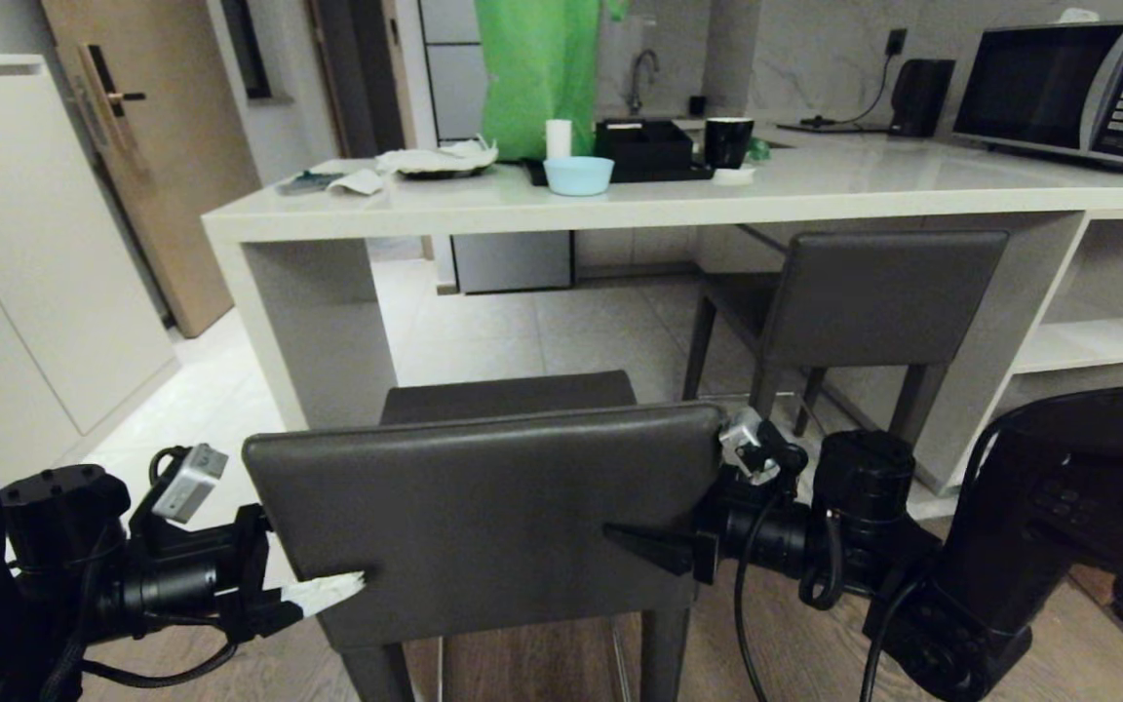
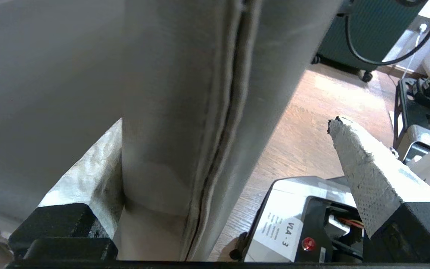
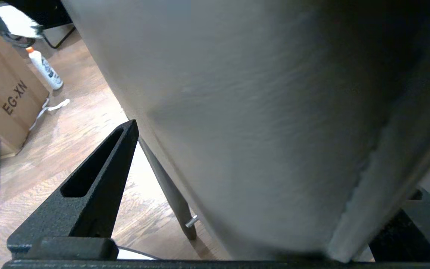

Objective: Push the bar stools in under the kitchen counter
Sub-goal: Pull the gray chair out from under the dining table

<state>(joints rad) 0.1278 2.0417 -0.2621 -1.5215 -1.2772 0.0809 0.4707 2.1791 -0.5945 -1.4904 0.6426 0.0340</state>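
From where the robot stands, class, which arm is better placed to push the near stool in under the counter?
Neither alone. The left gripper and right gripper each straddle one side edge of the near stool's backrest, jaws open. Both suit an even push toward the kitchen counter; one alone would likely twist the stool.

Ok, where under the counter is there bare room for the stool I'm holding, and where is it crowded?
Free: the floor bay under the kitchen counter, between its left side panel and the far stool. Crowded: the right end, with that stool and the open shelves. Left gripper and right gripper straddle the near stool backrest's edges, jaws open.
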